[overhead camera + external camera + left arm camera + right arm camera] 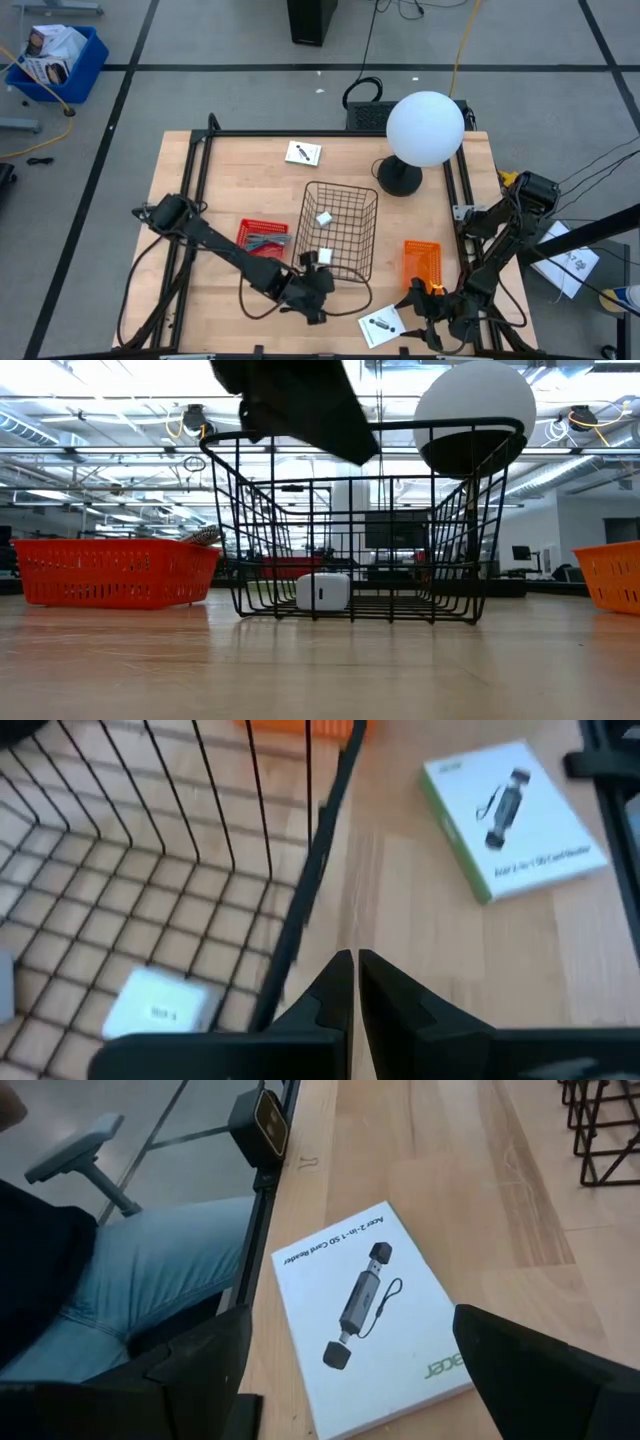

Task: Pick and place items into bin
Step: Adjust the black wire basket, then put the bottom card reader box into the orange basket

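A black wire basket stands mid-table. Two small white blocks lie on its floor, and a white block shows through the wires in the left wrist view. My left gripper hovers shut and empty above the basket's near rim; in the low view it is the dark shape over the basket. My right gripper is open above a white card lying flat near the table's near edge, a finger on either side and touching nothing. Another white card lies at the far side.
A red basket with grey pieces sits left of the wire basket, an orange basket to its right. A white globe lamp stands at the far right. A person's jeans-clad leg is just past the near table edge.
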